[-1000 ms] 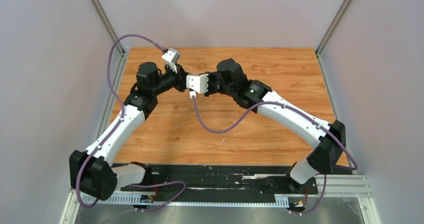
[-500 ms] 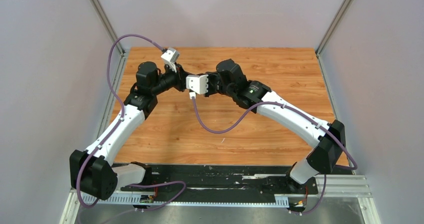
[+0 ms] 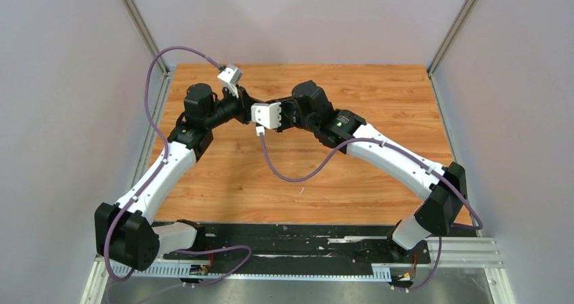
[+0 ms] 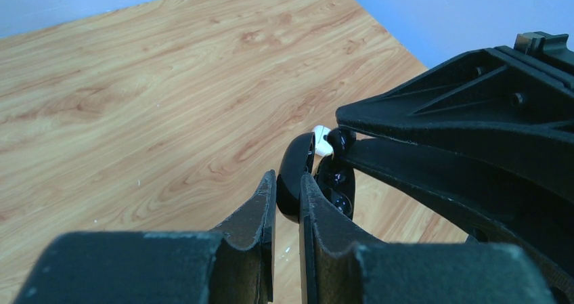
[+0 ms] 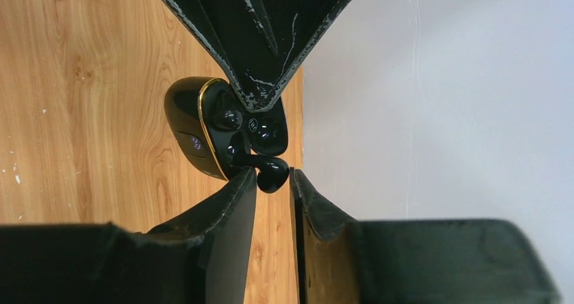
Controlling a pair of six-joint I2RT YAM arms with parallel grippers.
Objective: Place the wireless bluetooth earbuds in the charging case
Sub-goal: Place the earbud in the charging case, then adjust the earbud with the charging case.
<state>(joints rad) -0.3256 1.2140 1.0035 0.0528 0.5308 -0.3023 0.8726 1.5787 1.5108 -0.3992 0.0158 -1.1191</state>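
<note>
Low-centre in the left wrist view, the left pincer (image 4: 287, 206) is clamping, nearly closed, the open glossy black gold-rimmed charging case (image 4: 292, 172) over the wooden bench (image 4: 135, 80). Mid-frame in the right wrist view, the right pincer (image 5: 273, 182) is opening around a tiny black earbud (image 5: 272, 174) at the case's mouth. The earbud is likely light and slippery, best held squarely.

No word or number could be read. A tiny pale round mark sat on a black earbud (image 5: 264, 131) seated in the charging case (image 5: 186, 124), too small to make out.

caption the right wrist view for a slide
right gripper releases black earbud at open charging case held by left gripper
</note>
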